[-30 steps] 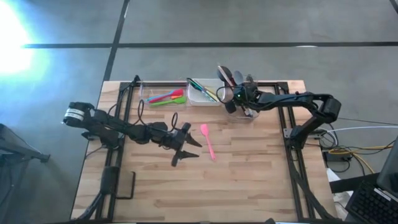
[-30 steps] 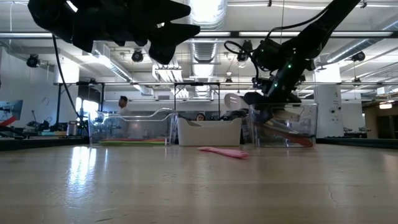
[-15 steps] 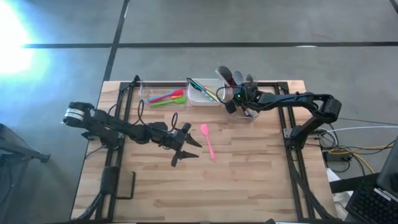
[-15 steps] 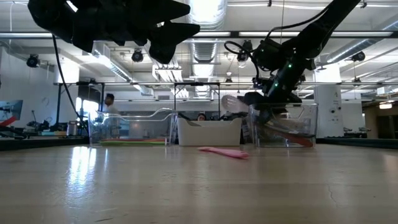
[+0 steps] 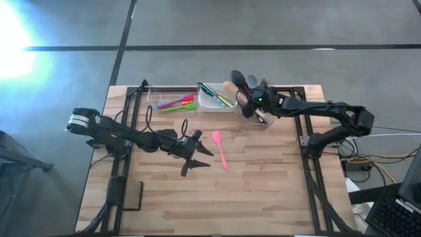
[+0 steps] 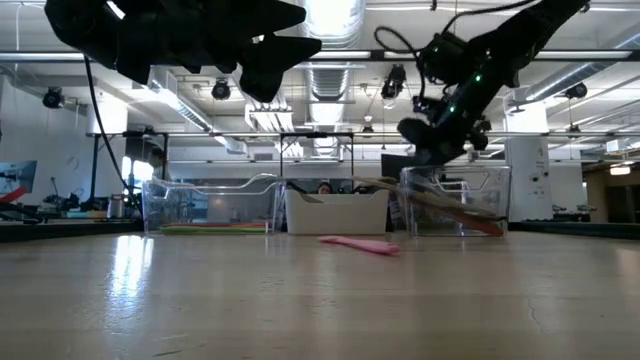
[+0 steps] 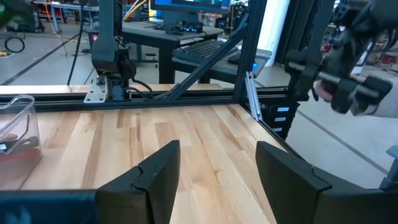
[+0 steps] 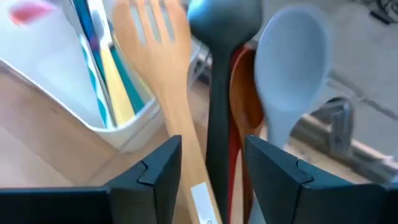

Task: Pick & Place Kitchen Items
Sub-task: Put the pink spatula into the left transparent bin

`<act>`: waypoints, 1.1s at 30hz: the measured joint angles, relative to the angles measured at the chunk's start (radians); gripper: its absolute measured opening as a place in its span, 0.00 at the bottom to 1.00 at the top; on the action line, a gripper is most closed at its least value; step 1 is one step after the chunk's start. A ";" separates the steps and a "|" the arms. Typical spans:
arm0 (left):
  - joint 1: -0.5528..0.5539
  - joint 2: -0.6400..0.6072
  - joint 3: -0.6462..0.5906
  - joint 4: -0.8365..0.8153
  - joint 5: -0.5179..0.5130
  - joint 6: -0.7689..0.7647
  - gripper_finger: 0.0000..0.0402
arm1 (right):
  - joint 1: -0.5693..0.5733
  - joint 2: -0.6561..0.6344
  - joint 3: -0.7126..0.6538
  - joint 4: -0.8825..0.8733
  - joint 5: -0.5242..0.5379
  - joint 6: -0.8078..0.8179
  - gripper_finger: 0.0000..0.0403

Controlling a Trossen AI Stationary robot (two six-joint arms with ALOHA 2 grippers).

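Observation:
My right gripper (image 5: 248, 100) (image 8: 208, 162) hangs open just above the far-right clear tub (image 6: 500, 195). A wooden fork (image 8: 165, 68) (image 5: 229, 87), a black ladle (image 8: 221, 37), a grey spoon (image 8: 292, 56) and a red utensil (image 8: 239, 124) stand in that tub. The fork's handle (image 6: 430, 197) leans on the tub's rim, its head pointing at the white tub. A pink spatula (image 5: 220, 150) (image 6: 360, 244) lies flat on the table. Just left of it, my left gripper (image 5: 197, 160) (image 7: 214, 155) stays open, pointing level, with nothing between its fingers.
A clear tub (image 5: 172, 102) with red, green and teal utensils stands at the far edge. Beside it a white tub (image 5: 216, 97) (image 8: 93, 87) holds blue and yellow ones. Black frame rails (image 5: 309, 164) line both sides of the table. Bare wood lies toward the near edge.
My right gripper has let go of the wooden fork and risen above the far-right tub. The fork has dropped, and now leans in the tub with its head out over the rim toward the white tub.

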 joint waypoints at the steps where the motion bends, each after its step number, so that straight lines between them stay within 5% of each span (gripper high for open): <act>1: 0.000 0.000 0.000 0.000 0.000 0.000 0.53 | 0.000 -0.025 0.000 -0.008 0.000 -0.001 0.42; 12: 0.000 -0.001 0.000 -0.049 -0.011 -0.010 0.53 | 0.095 -0.355 0.000 -0.042 -0.001 -0.016 0.40; 19: 0.009 -0.001 0.001 -0.133 -0.184 -0.050 0.53 | 0.275 -0.511 0.000 -0.041 -0.003 -0.020 0.38; 22: 0.038 -0.001 0.054 -0.321 -0.187 -0.001 0.53 | 0.347 -0.543 0.000 -0.040 -0.003 -0.021 0.39; 28: 0.122 0.030 0.300 -0.959 -0.251 0.222 0.53 | 0.411 -0.560 0.000 -0.037 0.008 -0.029 0.41; 33: 0.155 0.082 0.470 -1.219 -0.346 0.420 0.53 | 0.410 -0.546 0.000 -0.034 0.014 -0.056 0.40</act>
